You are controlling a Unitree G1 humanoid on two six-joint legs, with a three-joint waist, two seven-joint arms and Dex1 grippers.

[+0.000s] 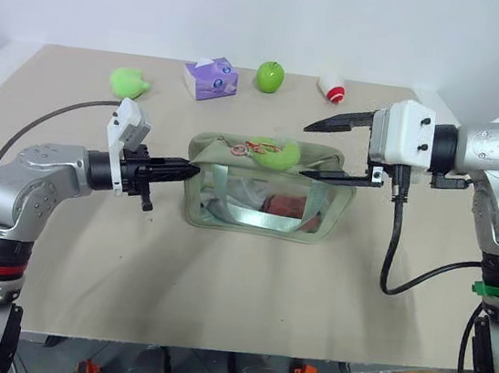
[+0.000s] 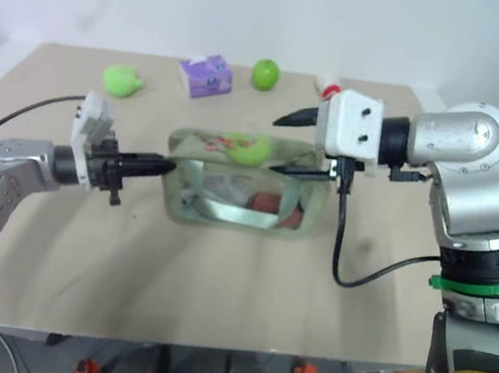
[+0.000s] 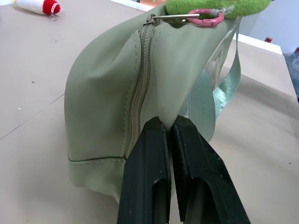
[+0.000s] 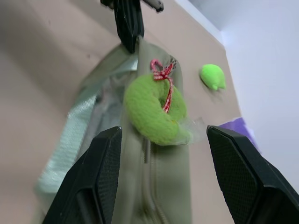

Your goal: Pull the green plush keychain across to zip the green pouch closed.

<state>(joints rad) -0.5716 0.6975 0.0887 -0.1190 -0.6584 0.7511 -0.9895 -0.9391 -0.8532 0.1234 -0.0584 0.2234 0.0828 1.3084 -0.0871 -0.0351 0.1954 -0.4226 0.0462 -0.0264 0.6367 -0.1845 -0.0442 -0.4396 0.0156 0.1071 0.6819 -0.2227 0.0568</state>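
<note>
The green pouch point(image 1: 260, 208) stands in the middle of the table with its clear window facing me. My left gripper point(image 1: 192, 170) is shut on the fabric of its left end point(image 3: 103, 84). The green plush keychain point(image 1: 277, 153) lies curled on top of the pouch, joined by a pink ring point(image 3: 205, 19) to the zipper slider. From the left end up to that slider the zipper point(image 3: 138, 88) is closed. My right gripper point(image 1: 307, 150) hovers open just right of and above the plush point(image 4: 154, 109), one finger high, one low, nothing between them.
Along the back of the table lie a loose round green plush point(image 1: 130, 82), a purple tissue box point(image 1: 210, 77), a green apple point(image 1: 269, 76) and a small white and red bottle point(image 1: 332, 89). A black cable point(image 1: 390, 251) hangs below the right wrist.
</note>
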